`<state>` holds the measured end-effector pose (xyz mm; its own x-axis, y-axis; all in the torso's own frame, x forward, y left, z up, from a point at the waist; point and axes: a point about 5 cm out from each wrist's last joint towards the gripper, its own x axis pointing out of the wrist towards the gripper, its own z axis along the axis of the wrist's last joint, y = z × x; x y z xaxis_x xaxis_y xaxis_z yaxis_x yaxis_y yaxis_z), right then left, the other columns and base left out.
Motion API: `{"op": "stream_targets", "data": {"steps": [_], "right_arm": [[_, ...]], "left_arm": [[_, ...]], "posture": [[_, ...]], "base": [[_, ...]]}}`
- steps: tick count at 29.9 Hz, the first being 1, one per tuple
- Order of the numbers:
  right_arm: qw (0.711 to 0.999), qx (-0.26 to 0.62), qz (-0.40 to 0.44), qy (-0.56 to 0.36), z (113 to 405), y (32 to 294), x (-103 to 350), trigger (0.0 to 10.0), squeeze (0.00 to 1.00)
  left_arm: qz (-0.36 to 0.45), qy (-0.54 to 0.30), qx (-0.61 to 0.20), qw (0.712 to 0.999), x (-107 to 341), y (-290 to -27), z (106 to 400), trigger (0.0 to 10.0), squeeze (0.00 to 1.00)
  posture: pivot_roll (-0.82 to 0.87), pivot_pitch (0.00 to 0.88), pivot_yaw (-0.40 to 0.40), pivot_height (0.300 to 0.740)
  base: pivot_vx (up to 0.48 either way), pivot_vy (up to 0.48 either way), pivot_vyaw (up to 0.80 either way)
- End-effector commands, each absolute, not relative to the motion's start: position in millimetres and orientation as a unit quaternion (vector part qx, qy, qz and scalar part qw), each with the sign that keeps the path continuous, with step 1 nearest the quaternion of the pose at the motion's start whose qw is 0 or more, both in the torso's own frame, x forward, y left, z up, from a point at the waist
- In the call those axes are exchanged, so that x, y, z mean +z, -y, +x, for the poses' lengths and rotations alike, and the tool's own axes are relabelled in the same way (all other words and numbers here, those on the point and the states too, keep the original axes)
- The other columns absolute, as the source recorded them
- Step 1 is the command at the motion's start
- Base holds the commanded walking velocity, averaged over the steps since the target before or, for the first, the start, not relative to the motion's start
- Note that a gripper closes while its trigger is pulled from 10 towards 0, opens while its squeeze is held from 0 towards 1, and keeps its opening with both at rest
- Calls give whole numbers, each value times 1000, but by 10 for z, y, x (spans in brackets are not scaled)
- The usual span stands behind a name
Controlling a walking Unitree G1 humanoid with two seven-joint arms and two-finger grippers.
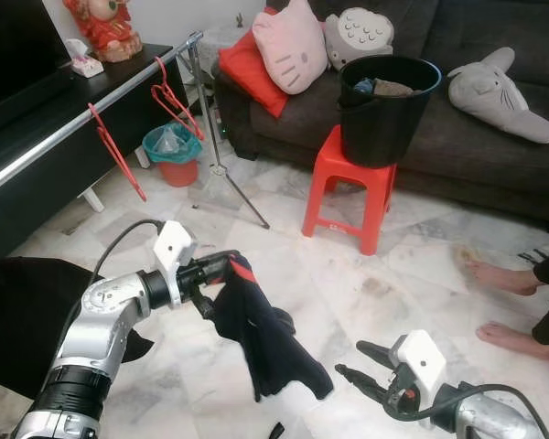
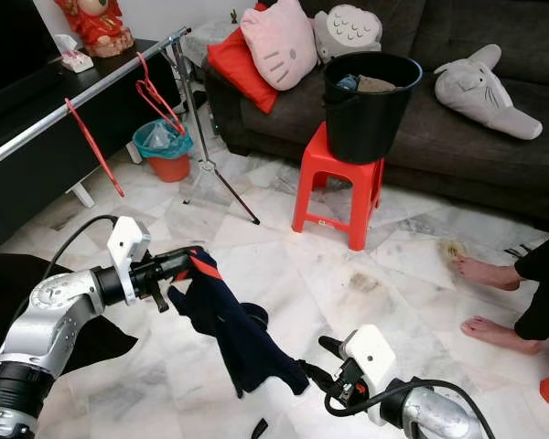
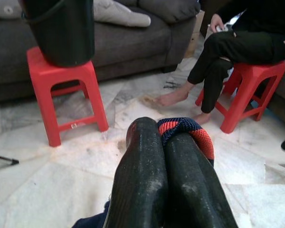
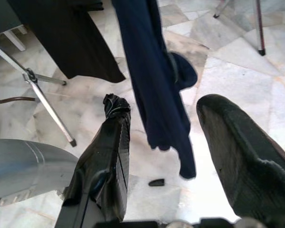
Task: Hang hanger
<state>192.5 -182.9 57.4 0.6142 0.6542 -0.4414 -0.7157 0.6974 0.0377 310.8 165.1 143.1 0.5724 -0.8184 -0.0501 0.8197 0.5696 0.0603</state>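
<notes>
My left gripper [image 1: 227, 265] is shut on the red-trimmed collar [image 3: 190, 130] of a navy garment [image 1: 265, 338], which hangs from it down towards the marble floor. My right gripper [image 1: 359, 363] is open, low at the front right, just right of the garment's lower end and apart from it. In the right wrist view the garment [image 4: 154, 71] dangles beyond the two spread fingers [image 4: 109, 142]. Two red hangers [image 1: 117, 151] [image 1: 169, 96] hang on a silver rail [image 1: 82, 119] at the far left.
The rail's tripod leg [image 1: 238, 197] reaches onto the floor. A red stool [image 1: 348, 183] carries a black bucket [image 1: 384, 105] before a dark sofa [image 1: 494, 37]. A person's bare feet [image 1: 508, 274] rest at the right. A red bin with a teal liner [image 1: 172, 151] stands beneath the rail; black cloth [image 1: 18, 320] lies at left.
</notes>
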Motion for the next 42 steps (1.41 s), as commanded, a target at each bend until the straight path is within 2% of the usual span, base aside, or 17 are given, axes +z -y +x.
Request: {"op": "stream_targets", "data": {"steps": [1, 13, 26, 33, 42], "right_arm": [[896, 382, -66, -217, 1919, 1805, 538, 10000, 0], [904, 355, -64, -227, 1890, 1882, 401, 10000, 0], [867, 436, -48, -238, 1730, 1925, 496, 10000, 0], [842, 488, -32, -230, 1680, 1764, 589, 10000, 0], [856, 456, -64, -234, 1743, 1861, 559, 10000, 0]], "left_arm": [[42, 20, -461, 886, 1603, -1685, 3141, 10000, 0], [42, 25, -458, 888, 1670, -1729, 3160, 10000, 0], [71, -9, -494, 866, 1710, -1933, 3113, 10000, 0], [61, -20, -527, 848, 1680, -1846, 3048, 10000, 0], [63, -23, -514, 855, 1674, -1887, 3081, 10000, 0]], "posture": [[-52, 68, 77, 740], [-52, 69, 82, 740], [-51, 71, 78, 740], [-53, 72, 76, 740], [-51, 70, 76, 740]], "base": [[0, 0, 0], [0, 0, 0], [0, 0, 0], [0, 0, 0], [0, 0, 0]]}}
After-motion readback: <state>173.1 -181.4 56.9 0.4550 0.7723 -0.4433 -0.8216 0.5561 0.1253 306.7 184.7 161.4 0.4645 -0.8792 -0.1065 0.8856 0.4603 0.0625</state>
